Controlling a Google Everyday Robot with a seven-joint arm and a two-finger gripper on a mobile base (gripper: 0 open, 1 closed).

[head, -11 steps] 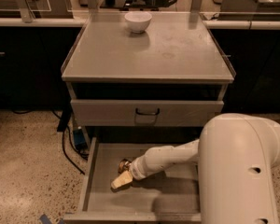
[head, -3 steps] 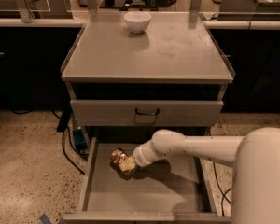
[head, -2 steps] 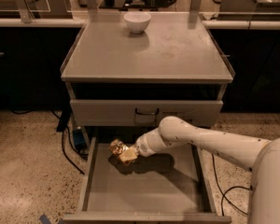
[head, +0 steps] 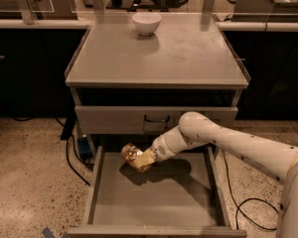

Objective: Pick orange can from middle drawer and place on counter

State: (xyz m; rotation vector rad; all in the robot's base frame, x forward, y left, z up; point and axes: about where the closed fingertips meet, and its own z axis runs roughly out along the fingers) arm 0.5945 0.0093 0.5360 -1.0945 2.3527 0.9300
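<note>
The orange can [head: 132, 154] is a crinkled gold-orange can, held above the floor of the open middle drawer [head: 159, 197], near its back left. My gripper [head: 141, 159] is shut on the orange can, reaching in from the right on a white arm. The can's shadow falls on the drawer floor beneath it. The counter [head: 159, 53] is the flat gray cabinet top above, with faint ring stains.
A white bowl [head: 146, 23] stands at the back of the counter. The upper gray drawer [head: 156, 119] with a black handle is closed, just above the can. Cables lie on the speckled floor at left [head: 72, 152] and right [head: 243, 202].
My gripper has lifted the orange can off the drawer floor and carried it up and slightly back toward the upper drawer front. The arm has risen.
</note>
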